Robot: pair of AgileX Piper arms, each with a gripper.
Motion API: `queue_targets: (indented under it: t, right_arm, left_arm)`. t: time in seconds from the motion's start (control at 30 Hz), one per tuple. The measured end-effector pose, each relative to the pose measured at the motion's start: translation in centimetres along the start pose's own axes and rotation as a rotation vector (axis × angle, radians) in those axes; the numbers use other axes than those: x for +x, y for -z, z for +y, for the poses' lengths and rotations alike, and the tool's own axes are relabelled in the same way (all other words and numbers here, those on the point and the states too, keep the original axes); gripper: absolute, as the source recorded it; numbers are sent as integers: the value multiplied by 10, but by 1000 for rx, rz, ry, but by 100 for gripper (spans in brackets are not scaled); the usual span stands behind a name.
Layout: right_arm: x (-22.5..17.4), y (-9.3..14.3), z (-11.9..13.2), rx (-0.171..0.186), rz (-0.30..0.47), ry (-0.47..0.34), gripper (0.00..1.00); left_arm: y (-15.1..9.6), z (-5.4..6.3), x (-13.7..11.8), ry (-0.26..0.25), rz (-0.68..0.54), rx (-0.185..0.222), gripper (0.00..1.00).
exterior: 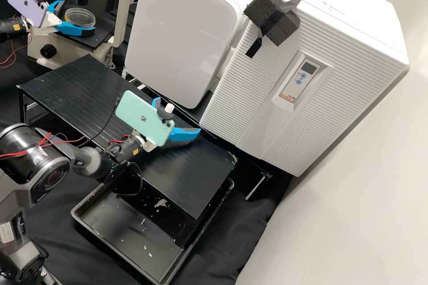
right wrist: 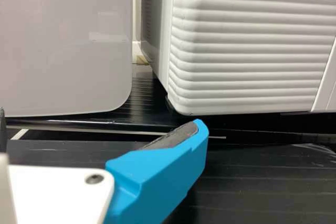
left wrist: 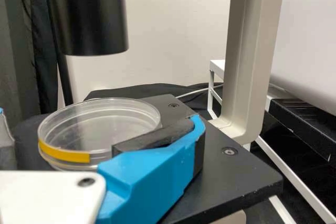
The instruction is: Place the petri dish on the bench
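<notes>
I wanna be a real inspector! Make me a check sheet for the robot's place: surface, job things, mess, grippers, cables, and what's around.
Surface: black bench top, pale scuffs along its edge.
Job's things: clear petri dish, yellow strip on its side, at the microscope's black stage, not on the bench top.
Clutter: pale scraps in the black tray.
Grippers: left gripper open around the dish, contact unclear; right gripper open over the bench top, nothing seen between its fingers.
Cables: red wires on both arms; a black cable reaches the green phone.
Surroundings: ribbed white cabinet, dark foam taped on.
</notes>
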Motion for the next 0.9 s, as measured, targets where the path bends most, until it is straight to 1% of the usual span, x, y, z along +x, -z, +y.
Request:
queue_targets:
  t: [0.17,0.2,0.6,0.9]
  right_arm:
    - [0,0,0,0,0,0,100]
    - [0,0,0,0,0,0,100]
    - [0,0,0,0,0,0,100]
    - [0,0,0,0,0,0,100]
  left_arm:
    - [0,0,0,-2,-1,0,100]
    - [0,0,0,-4,-1,0,0]
    - [-2,-2,1,-17,-11,0,0]
    - [-2,-4,0,-17,-14,-1,0]
